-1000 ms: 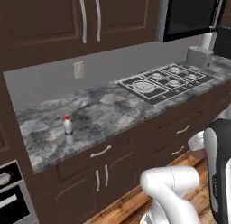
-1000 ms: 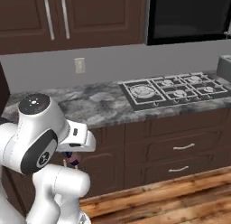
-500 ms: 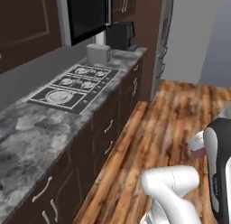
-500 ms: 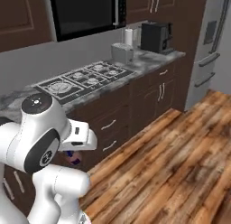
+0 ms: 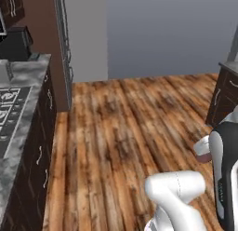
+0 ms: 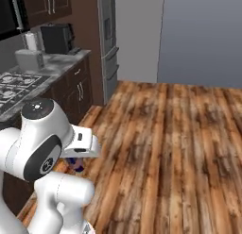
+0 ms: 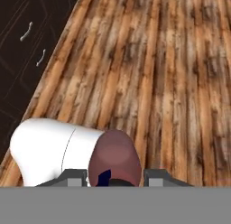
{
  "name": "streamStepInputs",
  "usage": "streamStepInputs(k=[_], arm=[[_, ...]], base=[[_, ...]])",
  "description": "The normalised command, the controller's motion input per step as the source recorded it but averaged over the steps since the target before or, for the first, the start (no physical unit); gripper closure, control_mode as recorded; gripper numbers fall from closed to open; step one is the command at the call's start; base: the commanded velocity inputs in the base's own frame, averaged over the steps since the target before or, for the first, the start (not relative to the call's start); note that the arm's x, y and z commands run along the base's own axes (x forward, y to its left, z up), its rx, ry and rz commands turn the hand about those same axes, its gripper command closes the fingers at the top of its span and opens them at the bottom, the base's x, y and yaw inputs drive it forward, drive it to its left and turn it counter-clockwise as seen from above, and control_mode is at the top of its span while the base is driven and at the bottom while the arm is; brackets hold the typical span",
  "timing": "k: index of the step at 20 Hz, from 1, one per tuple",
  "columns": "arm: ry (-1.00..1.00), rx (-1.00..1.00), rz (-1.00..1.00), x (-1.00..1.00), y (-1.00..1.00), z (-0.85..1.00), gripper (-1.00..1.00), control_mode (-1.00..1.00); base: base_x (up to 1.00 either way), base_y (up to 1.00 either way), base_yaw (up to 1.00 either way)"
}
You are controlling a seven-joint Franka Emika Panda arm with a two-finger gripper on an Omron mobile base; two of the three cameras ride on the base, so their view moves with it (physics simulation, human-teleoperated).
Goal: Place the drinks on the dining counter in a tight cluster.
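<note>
1. It was a home kitchen, rendered rather than real.
2. A grey marbled counter (image 6: 61,61) carried a gas cooktop (image 6: 14,87) over dark brown cabinets (image 5: 39,160).
3. A steel refrigerator (image 6: 108,44) stood at the counter's end.
4. Wooden plank flooring (image 5: 121,127) covered the room.

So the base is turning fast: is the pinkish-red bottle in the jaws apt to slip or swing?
Probably not. The pinkish-red bottle looks short and squat, so little leverage. It sits between the jaws, likely rigid. Its smooth rounded side could slide if bumped.
</note>
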Motion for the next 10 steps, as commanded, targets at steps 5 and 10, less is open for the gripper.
streamStepInputs(k=[5, 10], arm=[[0.0, 0.0, 0.0, 0.0, 0.0, 0.0, 1.0, 1.0], [0.0, 0.0, 0.0, 0.0, 0.0, 0.0, 1.0, 1.0]], base=[[0.0, -0.05, -0.83], [0.0, -0.13, -0.82]])
